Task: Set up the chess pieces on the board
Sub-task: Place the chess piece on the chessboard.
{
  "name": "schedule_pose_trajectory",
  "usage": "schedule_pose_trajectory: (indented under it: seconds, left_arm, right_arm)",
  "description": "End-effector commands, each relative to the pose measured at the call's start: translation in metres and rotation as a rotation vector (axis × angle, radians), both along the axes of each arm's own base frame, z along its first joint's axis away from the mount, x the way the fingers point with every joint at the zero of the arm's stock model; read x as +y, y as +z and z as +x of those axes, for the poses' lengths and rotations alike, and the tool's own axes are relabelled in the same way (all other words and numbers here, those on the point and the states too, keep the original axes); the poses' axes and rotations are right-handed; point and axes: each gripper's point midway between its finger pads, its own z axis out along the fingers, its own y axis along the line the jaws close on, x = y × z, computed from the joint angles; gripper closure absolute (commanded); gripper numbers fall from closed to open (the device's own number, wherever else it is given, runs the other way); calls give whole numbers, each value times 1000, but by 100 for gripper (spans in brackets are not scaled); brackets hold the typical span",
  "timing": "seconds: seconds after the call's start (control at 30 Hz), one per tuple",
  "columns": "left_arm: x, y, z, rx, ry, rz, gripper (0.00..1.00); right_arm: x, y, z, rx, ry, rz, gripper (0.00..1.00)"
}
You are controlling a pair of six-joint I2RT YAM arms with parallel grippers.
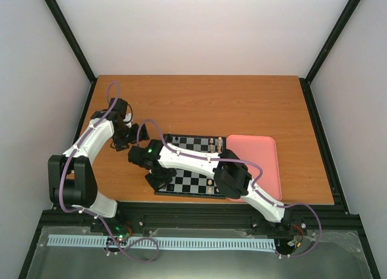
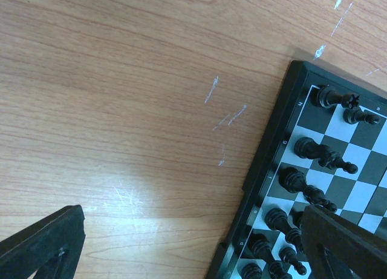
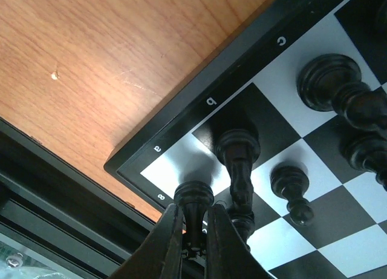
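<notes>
Fingers of the right gripper (image 3: 193, 218), low centre in its wrist frame, are pinched on a small turned black chess piece (image 3: 193, 197). It stands upright between them, long axis running straight into the grip, base on the pale corner square of the black-and-grey checked board (image 3: 245, 71). Another black piece (image 3: 237, 147) stands just beside, upper right. Farther off, the left gripper (image 2: 192, 221) gapes wide over the brown wooden table (image 2: 121, 79).

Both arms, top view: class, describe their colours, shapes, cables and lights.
The left arm and right arm have white links between black joint housings. A lilac cable loops along each. A green light glows near the right wrist. The fingers are matte black.
</notes>
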Motion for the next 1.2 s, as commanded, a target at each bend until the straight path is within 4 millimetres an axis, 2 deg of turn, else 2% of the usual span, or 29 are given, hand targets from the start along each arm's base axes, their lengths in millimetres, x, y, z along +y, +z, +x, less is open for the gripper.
schedule_pose_trajectory:
  seconds: [0.0,0.4,0.87,1.1,1.17]
  left_arm:
    - [-1,8,7,-34,6,-2,0]
    - [-1,7,8,-29,6,0,0]
    - [-2,5,8,-25,4,-4,0]
    - [-2,6,9,-30,4,-5,0]
    - [-2,6,9,-30,3,-4,0]
  right_arm:
    - [-3,-3,6,-12,8,-19,92]
    - [4,-1,3,12,42,17,81]
    - [9,1,0,31,60,44,78]
    - [7,7,1,17,57,46,73]
    - [14,18,4,3,58,81,73]
